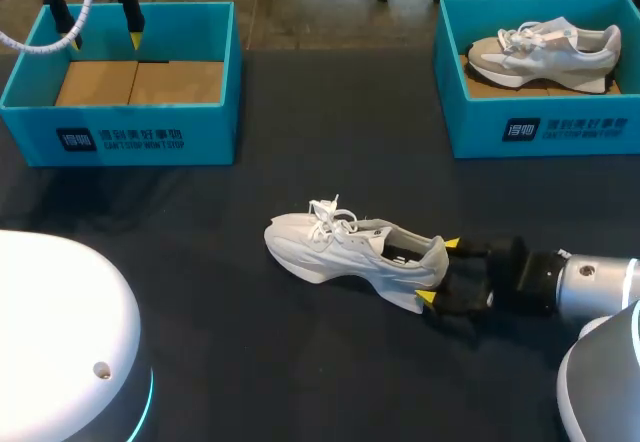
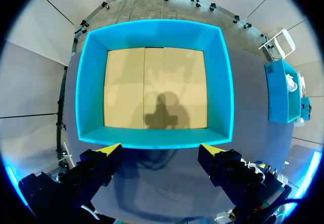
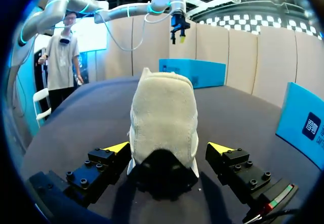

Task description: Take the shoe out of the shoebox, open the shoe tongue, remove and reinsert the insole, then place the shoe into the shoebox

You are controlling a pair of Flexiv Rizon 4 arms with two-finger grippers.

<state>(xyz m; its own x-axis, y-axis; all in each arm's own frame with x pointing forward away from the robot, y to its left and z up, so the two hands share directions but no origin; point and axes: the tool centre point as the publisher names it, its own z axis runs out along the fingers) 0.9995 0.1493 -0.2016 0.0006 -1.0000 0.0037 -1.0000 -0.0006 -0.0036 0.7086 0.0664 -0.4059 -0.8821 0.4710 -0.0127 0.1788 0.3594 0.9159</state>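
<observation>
A white shoe (image 1: 350, 250) lies on its sole in the middle of the dark table, toe to the left, laces tied. My right gripper (image 1: 440, 271) is open at the heel, one yellow tip on either side. In the right wrist view the heel (image 3: 163, 112) stands between the fingers (image 3: 117, 147), with a small gap on each side. My left gripper (image 1: 100, 24) hangs open above the left teal shoebox (image 1: 120, 140). Seen from the left wrist, that shoebox (image 2: 152, 34) is empty down to its cardboard floor, under the left gripper (image 2: 161, 150).
A second teal shoebox (image 1: 540, 127) at the back right holds a grey and white shoe (image 1: 545, 52). Bare dark table surrounds the white shoe. The white bases of my arms (image 1: 60, 342) fill the front corners.
</observation>
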